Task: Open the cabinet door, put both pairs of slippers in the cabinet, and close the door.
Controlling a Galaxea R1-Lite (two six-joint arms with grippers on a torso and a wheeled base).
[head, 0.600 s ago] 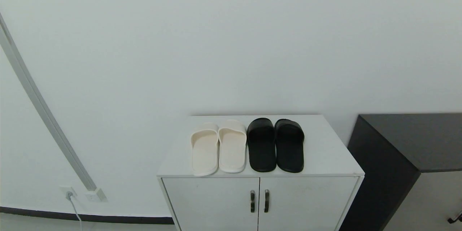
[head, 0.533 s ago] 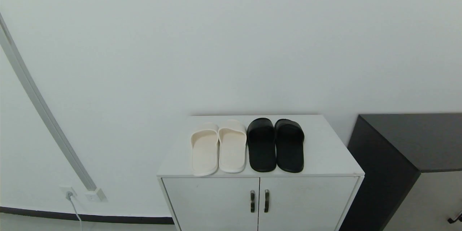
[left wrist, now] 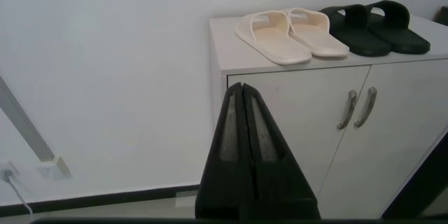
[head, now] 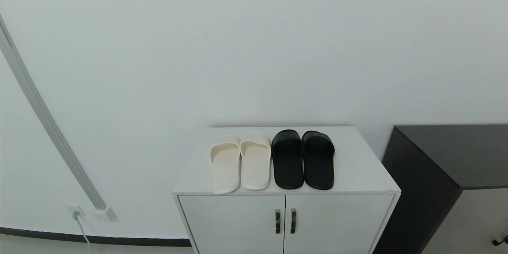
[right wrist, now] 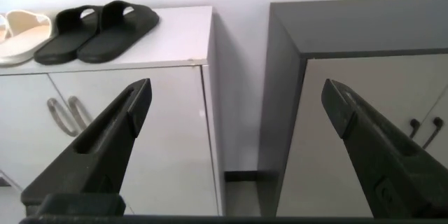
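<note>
Head view above, wrists lower; all face cabinet (head: 234, 222).

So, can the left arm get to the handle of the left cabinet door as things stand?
Probably yes. Nothing stands between the left gripper and the left door handle. But the gripper is shut, so it must open first.

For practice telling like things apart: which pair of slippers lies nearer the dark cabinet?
The black pair, beside the cream pair on the white cabinet; the cream pair lies farther from the dark cabinet.
</note>
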